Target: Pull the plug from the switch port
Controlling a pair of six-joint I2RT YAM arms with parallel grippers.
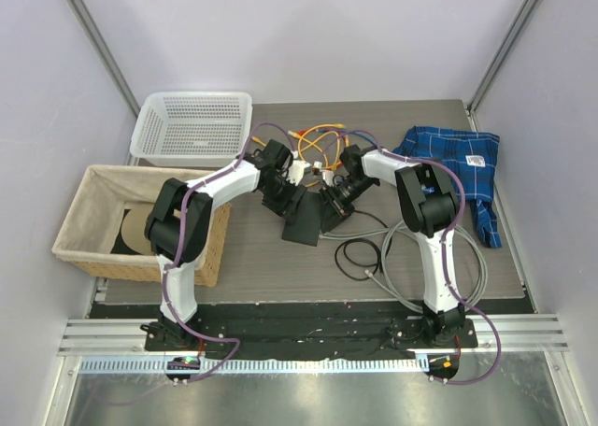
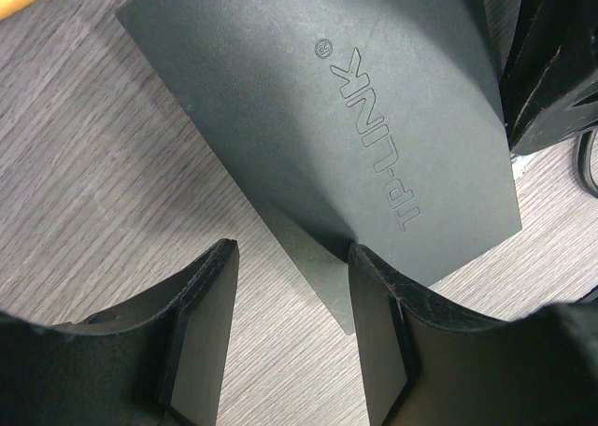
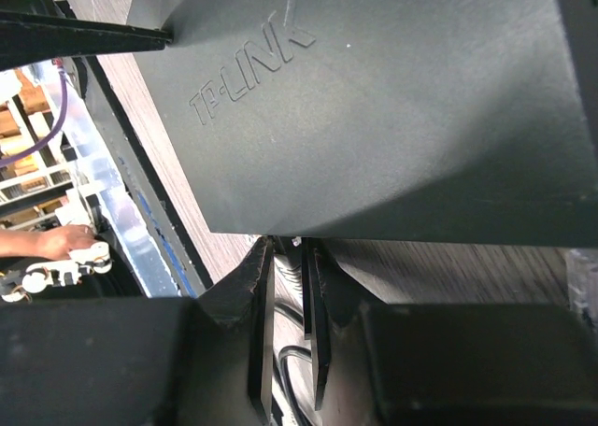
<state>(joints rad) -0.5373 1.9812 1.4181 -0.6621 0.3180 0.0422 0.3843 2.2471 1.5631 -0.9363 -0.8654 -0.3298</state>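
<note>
- Switch (image 1: 304, 224): flat black box near the middle of the table (image 1: 252, 267), logo side up, between the two grippers.
- Left gripper (image 2: 291, 250): jaws apart, straddling one corner of the switch. One finger (image 2: 378, 323) touches its edge and the other stands just clear.
- Right gripper (image 3: 286, 248): fingers drawn almost together at the switch's edge, with a thin slit between them. Whether they pinch anything cannot be told.
- Yellow cables (image 1: 318, 144) lie beyond the switch, and a grey cable (image 1: 397, 258) loops near the right arm.
</note>
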